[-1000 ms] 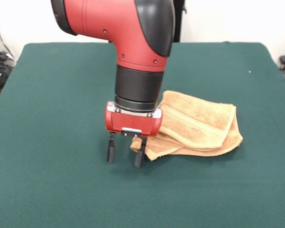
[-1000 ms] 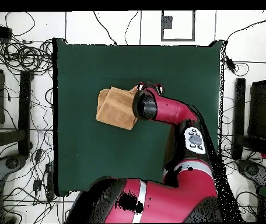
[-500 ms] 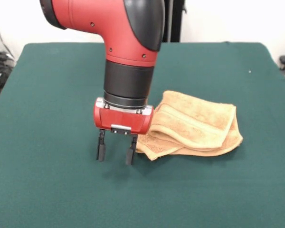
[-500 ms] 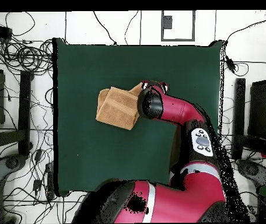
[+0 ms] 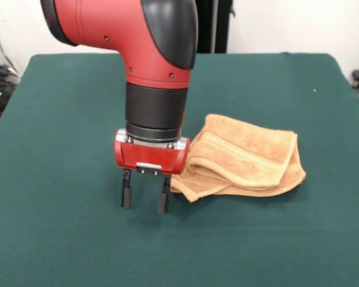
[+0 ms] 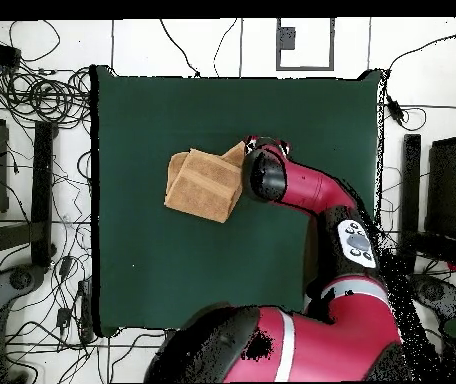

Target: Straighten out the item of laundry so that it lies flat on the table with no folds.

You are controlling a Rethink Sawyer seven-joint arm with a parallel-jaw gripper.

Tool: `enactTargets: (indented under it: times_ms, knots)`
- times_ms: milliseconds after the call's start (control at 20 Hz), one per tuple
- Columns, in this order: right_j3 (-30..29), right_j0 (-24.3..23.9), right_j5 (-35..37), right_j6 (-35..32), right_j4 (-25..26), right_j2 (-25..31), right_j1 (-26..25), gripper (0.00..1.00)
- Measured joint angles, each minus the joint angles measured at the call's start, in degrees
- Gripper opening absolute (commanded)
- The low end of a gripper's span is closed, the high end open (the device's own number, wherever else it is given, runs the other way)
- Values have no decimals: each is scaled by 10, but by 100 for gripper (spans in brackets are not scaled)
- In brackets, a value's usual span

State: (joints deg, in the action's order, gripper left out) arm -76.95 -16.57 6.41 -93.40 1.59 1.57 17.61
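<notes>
The orange-tan towel (image 5: pixel 248 158) lies folded in several layers on the dark green table (image 5: pixel 60 239), right of centre in the front view. In the overhead view the towel (image 6: pixel 202 185) sits left of the arm. My gripper (image 5: pixel 145 197) hangs just off the towel's left corner, low over the table. Its two black fingers (image 5: pixel 127 192) are apart and hold nothing. In the overhead view the red arm (image 6: pixel 272 175) covers the gripper.
Cables and equipment (image 6: pixel 32 100) lie on the floor around the table. The table's green cover (image 6: pixel 172 270) stretches well beyond the towel on all sides.
The arm and gripper have shifted a little left in the front view, away from the towel's corner. The towel has not moved.
</notes>
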Motion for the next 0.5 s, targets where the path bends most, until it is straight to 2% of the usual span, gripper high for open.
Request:
enactTargets:
  times_ms: [500]
  knots:
    - [-7, -52, 0, 0, 0, 68, -7, 100]
